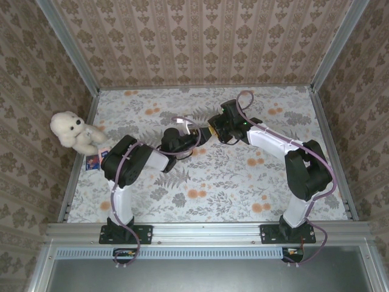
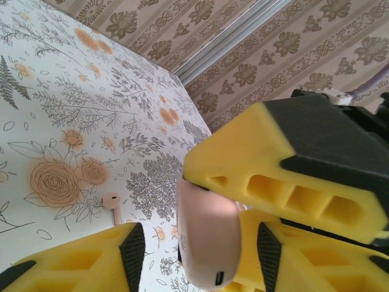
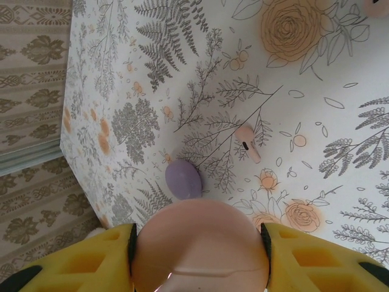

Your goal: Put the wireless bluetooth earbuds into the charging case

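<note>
Case [image 3: 200,243] was smooth pink plastic, soft sheen. Earbud [image 3: 246,141] same glossy pink plastic. Pebble [image 3: 183,179] lilac, matt, smooth plastic. Finger pads [image 3: 316,261] matt yellow, foam-like, with black rubbery-looking faces. Table [image 3: 340,182] cover matt floral print, cloth or paper unclear. Teddy [image 1: 74,131] fluffy plush. Near rail [image 1: 206,231] brushed metal.

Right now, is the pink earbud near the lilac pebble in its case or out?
Out. The pink earbud lies bare on the floral table, apart from the pink case clamped in the right gripper.
</note>
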### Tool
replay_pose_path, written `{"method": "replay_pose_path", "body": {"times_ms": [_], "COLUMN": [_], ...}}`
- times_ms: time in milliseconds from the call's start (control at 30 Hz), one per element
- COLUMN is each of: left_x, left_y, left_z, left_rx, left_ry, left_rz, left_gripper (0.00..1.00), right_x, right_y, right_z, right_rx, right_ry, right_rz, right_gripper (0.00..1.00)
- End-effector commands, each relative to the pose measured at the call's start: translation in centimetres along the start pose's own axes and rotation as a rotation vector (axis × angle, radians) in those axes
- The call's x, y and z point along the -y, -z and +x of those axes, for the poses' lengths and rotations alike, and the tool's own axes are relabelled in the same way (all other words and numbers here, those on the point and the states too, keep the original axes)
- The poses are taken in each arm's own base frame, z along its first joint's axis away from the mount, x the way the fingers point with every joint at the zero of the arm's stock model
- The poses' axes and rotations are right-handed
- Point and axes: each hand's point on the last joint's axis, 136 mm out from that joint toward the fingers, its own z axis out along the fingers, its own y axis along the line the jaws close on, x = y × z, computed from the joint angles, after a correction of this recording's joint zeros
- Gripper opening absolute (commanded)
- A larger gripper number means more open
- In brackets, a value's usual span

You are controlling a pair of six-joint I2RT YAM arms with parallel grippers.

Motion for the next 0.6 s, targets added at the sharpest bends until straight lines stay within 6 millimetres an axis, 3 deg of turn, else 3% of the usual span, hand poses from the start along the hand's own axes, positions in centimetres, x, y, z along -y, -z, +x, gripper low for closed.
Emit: {"method": "replay_pose_path", "body": {"times_ms": [0,300,567], "left_x": [0.90,0.71,0.63], "left_y": [-0.76,-1.20,-1.69], "left_z": [-0.74,-0.79,-0.89], "left_rx": [0.028,0.035,0.036], "left_ry": [-0.011,-0.007,-0.002], "left_rz": [0.036,0.034,0.038], "left_gripper": [0.51,0.50,0.34], "right_x": [-0.91,-0.58,-0.46], "right_y": [-0.16,-0.29,-0.29], "right_z": [0.35,0.38,0.47], "right_rx": [-0.026,-0.028,-0.032], "right_ry": [-0.014,-0.015,-0.019], "right_rz": [-0.025,-0.020,-0.023], "right_gripper": [0.39,0.39,0.39]}}
